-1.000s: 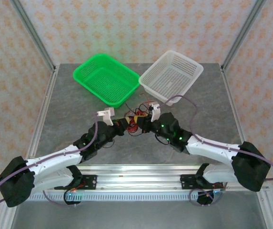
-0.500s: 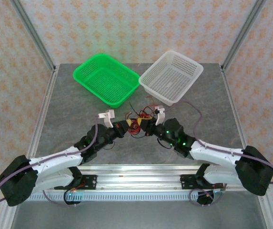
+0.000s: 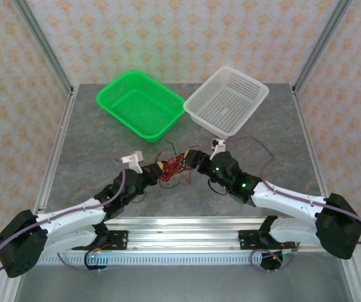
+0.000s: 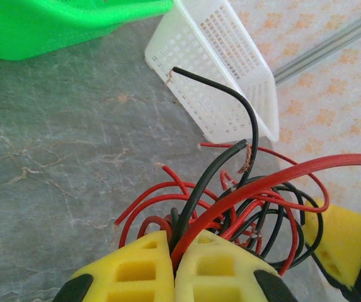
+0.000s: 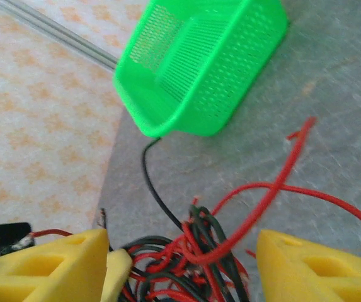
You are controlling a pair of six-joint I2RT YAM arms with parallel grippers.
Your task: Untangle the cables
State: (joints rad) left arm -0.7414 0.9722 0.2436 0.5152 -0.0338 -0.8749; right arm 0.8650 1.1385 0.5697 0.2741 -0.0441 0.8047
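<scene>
Yellow padded left fingers (image 4: 136,270) are pressed together, clamped on the root of a tangled bundle of very thin red and black cables (image 4: 249,192). The cables fan up and out from the seam between the two pads, and one black strand arcs high and ends in a bare tip. Facing them from the opposite side, the yellow right fingers (image 5: 319,270) stand well apart, with the knot of cables lying in the gap between them. They do not appear to pinch any strand, though whether a wire brushes a pad is hard to tell. Judging by this arrangement, the left arm acts as an anchor, pinning the bundle so it cannot slide, while the right fingers are spread to take a strand and draw it out of the knot. Seen from overhead, both arms reach in from the near edge and meet nose to nose over the middle of the grey marbled bench (image 3: 92,138), with the bundle between them. Loose red ends trail outward above the stone. Beyond the cables, toward the far edge, a green plastic mesh basket (image 3: 141,107) sits on the left and a white plastic mesh basket (image 3: 225,100) on the right, just beside each other. Neither holds a cable, so no strand looks separated yet.
</scene>
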